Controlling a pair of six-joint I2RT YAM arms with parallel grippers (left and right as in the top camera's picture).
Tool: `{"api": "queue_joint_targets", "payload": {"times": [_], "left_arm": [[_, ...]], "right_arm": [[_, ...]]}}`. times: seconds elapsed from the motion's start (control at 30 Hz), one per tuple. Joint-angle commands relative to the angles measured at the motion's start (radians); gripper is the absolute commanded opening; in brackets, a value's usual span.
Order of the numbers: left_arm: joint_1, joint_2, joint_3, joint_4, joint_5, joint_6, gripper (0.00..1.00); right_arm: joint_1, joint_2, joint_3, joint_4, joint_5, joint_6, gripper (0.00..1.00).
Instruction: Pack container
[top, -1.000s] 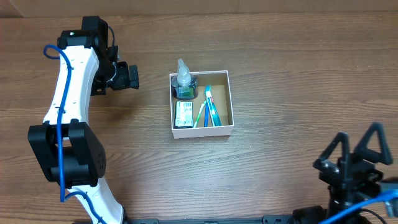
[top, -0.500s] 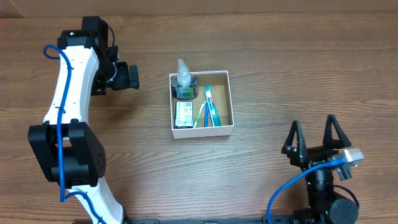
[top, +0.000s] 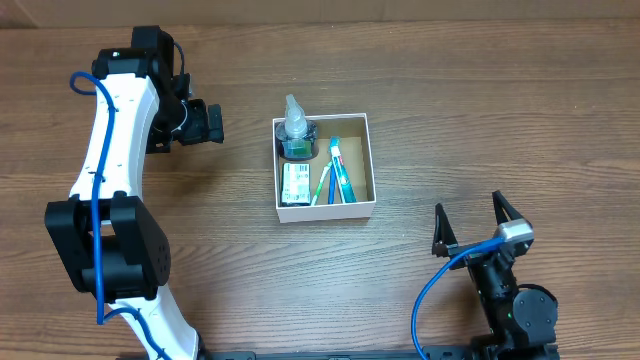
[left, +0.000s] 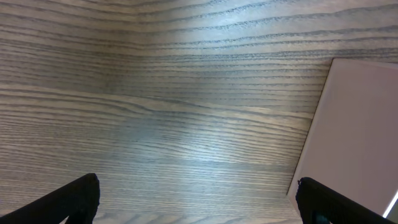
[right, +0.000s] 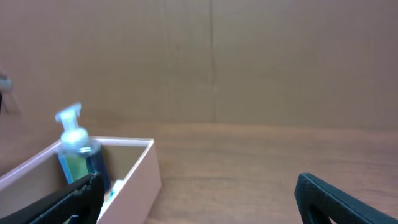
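The container (top: 371, 160) is a shallow white-walled box with a brown floor at the table's middle. It holds a clear pump bottle with green liquid (top: 296, 132), a small green and white packet (top: 294, 184) and blue-green toothbrushes (top: 338, 172). My left gripper (top: 214, 122) is open and empty, left of the container; its wrist view shows the container's white wall (left: 354, 137) at the right. My right gripper (top: 470, 224) is open and empty, near the front right, well clear of the container. Its wrist view shows the container (right: 140, 169) and the bottle (right: 74, 146) at the left.
The table (top: 480, 110) is brown wood. A cardboard backdrop (right: 249, 62) stands behind it. The left arm's white links (top: 110, 150) run down the left side of the table.
My right arm has swung up from the bottom right corner toward the left and now points its open jaws level toward the back of the table. The left arm has not moved.
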Motion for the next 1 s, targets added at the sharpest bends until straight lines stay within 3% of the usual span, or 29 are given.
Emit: {"api": "queue_joint_targets", "payload": {"times": [0.0,0.27,0.97], "left_arm": [[-0.002,-0.018,-0.003,0.004,0.018,0.022,1.00],[-0.002,-0.018,-0.003,0.004,0.018,0.022,1.00],[-0.002,-0.018,-0.003,0.004,0.018,0.022,1.00]], "right_arm": [[-0.008,-0.010,-0.002,-0.038,-0.008,-0.045,1.00],[-0.009,-0.010,-0.002,-0.126,-0.008,-0.044,1.00],[-0.029,-0.010,-0.002,-0.124,-0.008,-0.044,1.00]]}}
